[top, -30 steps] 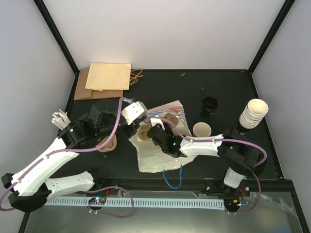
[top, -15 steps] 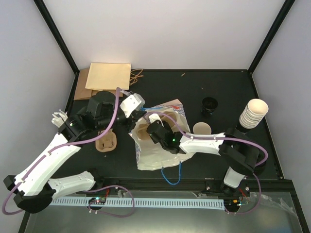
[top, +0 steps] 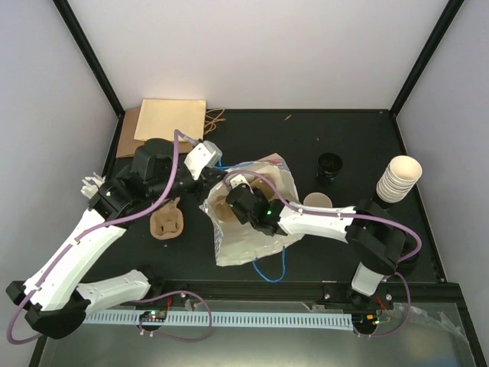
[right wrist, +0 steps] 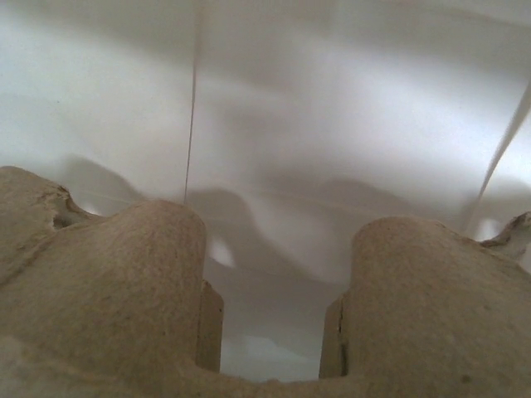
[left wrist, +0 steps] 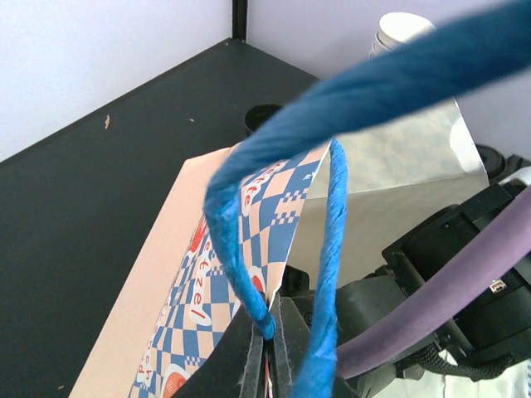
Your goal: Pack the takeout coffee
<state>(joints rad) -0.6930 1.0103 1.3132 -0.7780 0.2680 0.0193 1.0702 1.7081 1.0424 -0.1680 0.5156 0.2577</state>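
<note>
Holding the checked bag [top: 237, 248] open, your left end effector [left wrist: 270, 344] clamps its blue handle [left wrist: 332, 232]; right end effector [top: 235, 200] inside with pulp carrier [right wrist: 108, 282], grip unclear; paper cup [top: 316, 203], black lid [top: 329, 164] unpacked on table [top: 359, 138].

Brown pulp tray [right wrist: 124, 282] (two rounded humps) before creased white paper [right wrist: 332, 124].

Left gripper [left wrist: 270, 350] pinched closed; right gripper [top: 231, 201] extended leftward, wrist angled down.

The bag [left wrist: 286, 203] is blue-checked with red marks, its rope handle [left wrist: 333, 224] blue, the cup [top: 315, 201] cream.
</note>
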